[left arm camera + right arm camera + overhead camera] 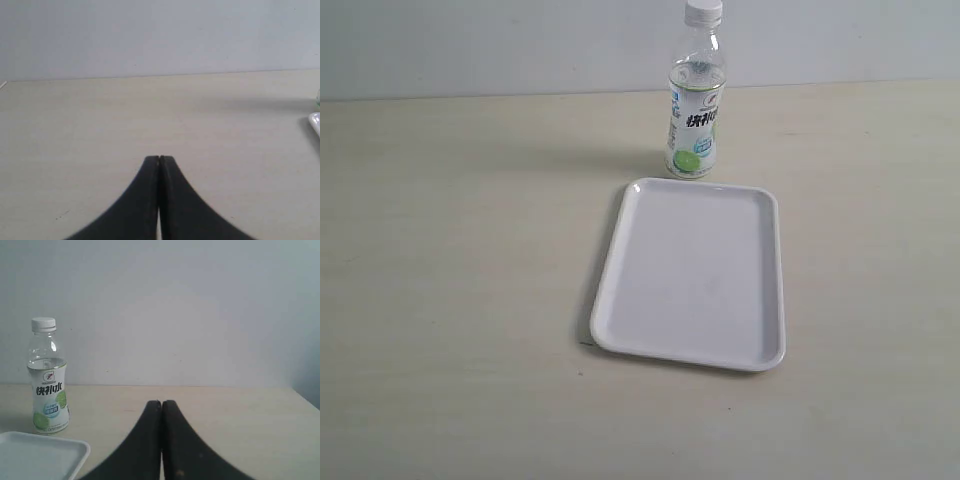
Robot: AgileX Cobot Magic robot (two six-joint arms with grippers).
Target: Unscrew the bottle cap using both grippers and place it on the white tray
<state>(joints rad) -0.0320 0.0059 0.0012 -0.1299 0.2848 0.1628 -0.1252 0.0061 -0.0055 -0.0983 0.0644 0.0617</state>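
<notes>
The bottle [696, 110] stood upright near the tabletop's [450, 250] far edge, the bottle cap [703, 11] screwed on top. The white tray [610, 265] lay just in front of it, toward the near edge, not touching it. The left gripper [159, 159] was held well above bare tabletop, jaws pressed together on nothing. The right gripper [161, 403], likewise closed, pointed level at the wall [200, 315], well apart from the bottle.

White bottle cap [703, 11], white tray [690, 270], bottle [696, 100] labelled white-blue with green limes, left gripper [159, 159] and right gripper [161, 402] black.
</notes>
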